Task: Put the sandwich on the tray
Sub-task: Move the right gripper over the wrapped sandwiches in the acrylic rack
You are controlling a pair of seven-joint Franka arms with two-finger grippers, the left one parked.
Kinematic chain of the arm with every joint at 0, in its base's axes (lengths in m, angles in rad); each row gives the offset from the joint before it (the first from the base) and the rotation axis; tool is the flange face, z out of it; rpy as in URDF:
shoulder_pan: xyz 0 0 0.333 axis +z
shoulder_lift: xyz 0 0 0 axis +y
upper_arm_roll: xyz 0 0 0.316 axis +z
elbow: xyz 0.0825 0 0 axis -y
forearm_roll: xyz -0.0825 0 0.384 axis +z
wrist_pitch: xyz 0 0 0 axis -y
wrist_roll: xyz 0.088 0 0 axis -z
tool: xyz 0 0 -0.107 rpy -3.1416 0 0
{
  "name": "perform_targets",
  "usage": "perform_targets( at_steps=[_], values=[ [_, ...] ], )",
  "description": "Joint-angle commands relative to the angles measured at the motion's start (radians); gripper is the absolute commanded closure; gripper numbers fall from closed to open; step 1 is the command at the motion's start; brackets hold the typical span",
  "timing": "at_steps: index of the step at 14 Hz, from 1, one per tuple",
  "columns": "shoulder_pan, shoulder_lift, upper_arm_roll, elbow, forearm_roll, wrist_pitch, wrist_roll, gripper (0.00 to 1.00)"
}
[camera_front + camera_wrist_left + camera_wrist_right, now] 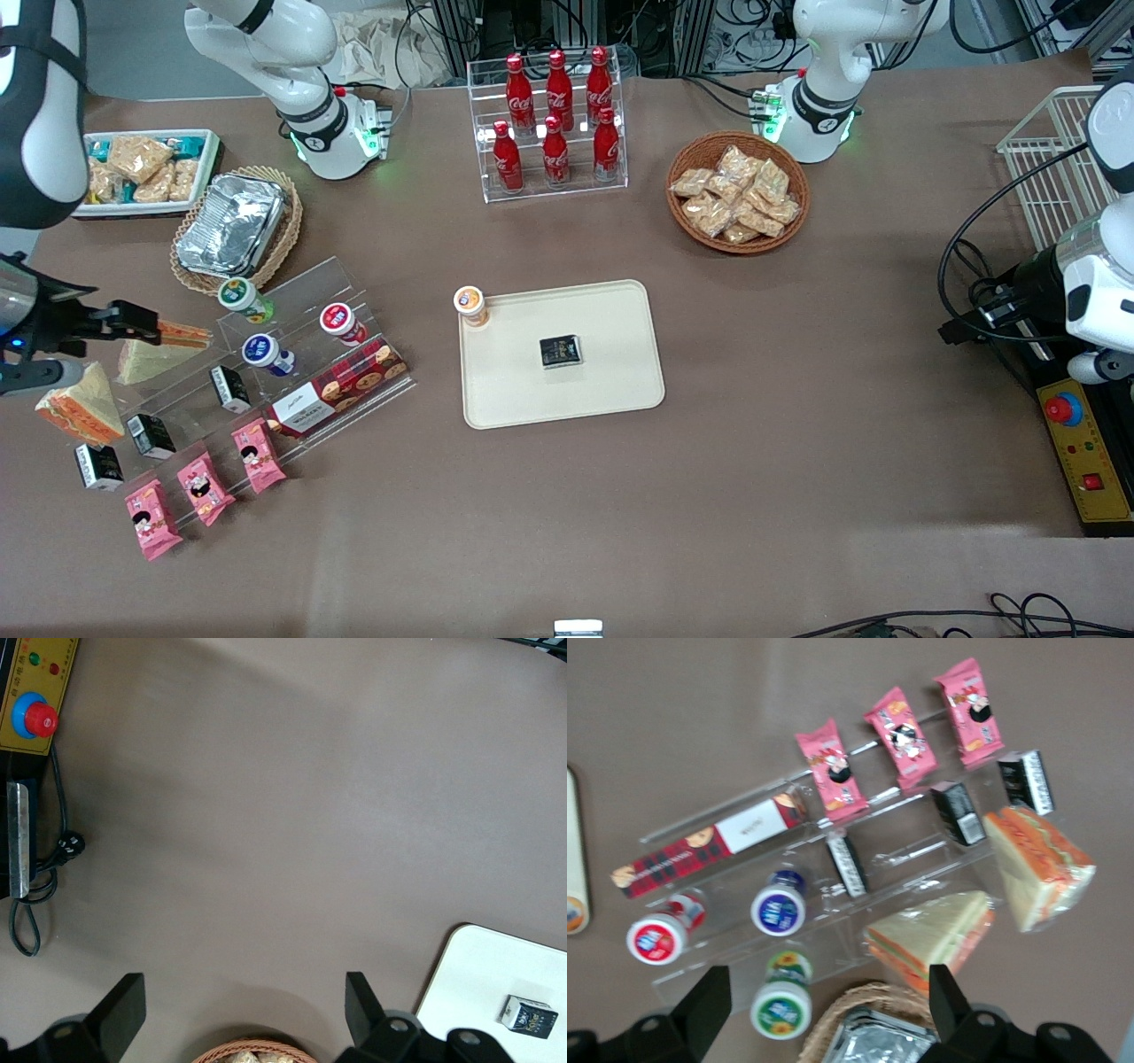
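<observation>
I have the gripper (133, 323) hovering over the working arm's end of the table, above the clear acrylic display steps (292, 372). Its fingers (700, 1005) stand wide apart with nothing between them; no contact with anything yet.

Two wrapped wedges sit here. The sandwich (159, 347) I am lined up on lies on the upper step, just beside the wicker basket (237, 232) holding the foil container (230, 223). It stands on an edge, so the filling edge faces up, which I judge leaves the two bread faces as the sides to pinch. A second sandwich (81, 406) rests nearer the front camera, at the end of the steps.

Appearance: pale bread triangle in clear film, red-orange layer with a greenish streak along the cut edge (935, 935). It looks soft; I expect it to squash under a hard squeeze.

The tray (620, 390) lies mid-table, well apart, already carrying a small dark box (560, 351) and a capped cup (470, 304) at one corner. Bare tray remains around them.
</observation>
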State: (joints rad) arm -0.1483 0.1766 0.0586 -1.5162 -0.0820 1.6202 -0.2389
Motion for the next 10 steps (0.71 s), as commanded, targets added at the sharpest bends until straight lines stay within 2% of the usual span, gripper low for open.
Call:
perform_targets(
  at_steps=[1,7,10],
  values=[
    [-0.007,0.015,-0.048,-0.001,-0.005,0.032,-0.107,0.01],
    [-0.092,0.081,-0.076,-0.001,-0.007,0.135,-0.455,0.01],
    [-0.132,0.115,-0.076,0.001,-0.013,0.21,-0.572,0.01]
  ],
)
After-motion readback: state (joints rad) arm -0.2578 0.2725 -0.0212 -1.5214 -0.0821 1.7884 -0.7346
